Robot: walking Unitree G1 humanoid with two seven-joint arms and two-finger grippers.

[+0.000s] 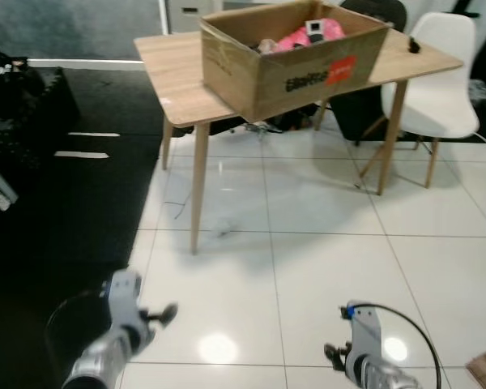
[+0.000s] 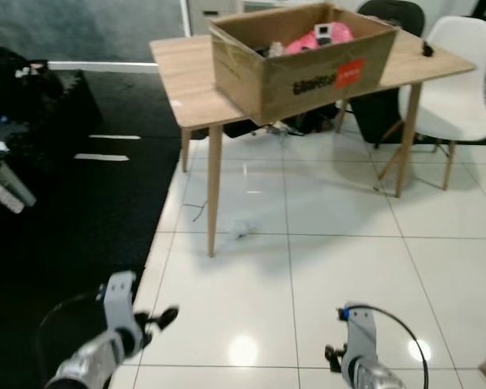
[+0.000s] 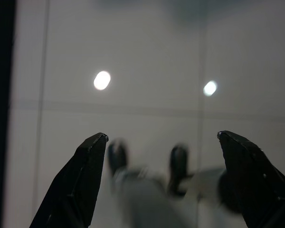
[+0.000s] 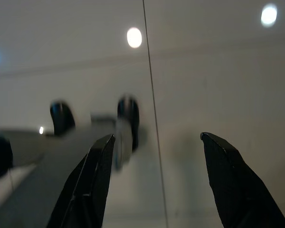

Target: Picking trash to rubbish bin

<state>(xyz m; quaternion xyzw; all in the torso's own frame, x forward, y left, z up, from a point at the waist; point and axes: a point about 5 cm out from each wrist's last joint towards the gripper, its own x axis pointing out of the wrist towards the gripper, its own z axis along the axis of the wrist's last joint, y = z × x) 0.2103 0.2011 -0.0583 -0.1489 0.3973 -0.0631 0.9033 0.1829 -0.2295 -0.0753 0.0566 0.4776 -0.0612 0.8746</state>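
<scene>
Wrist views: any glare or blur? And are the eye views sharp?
Left wrist view: two ceiling-light glare spots on the tile floor; left gripper fingers sharp and spread, the grey and black shapes behind them blurred. Right wrist view: three glare spots, right gripper open, grey and black shapes beyond it smeared. Eye views: mildly soft; glare patch on the tiles between the arms; cardboard box lettering unreadable.

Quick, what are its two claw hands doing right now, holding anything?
Left gripper: open, holding nothing, above the white tiled floor.
Right gripper: open, holding nothing, also over the floor.
</scene>
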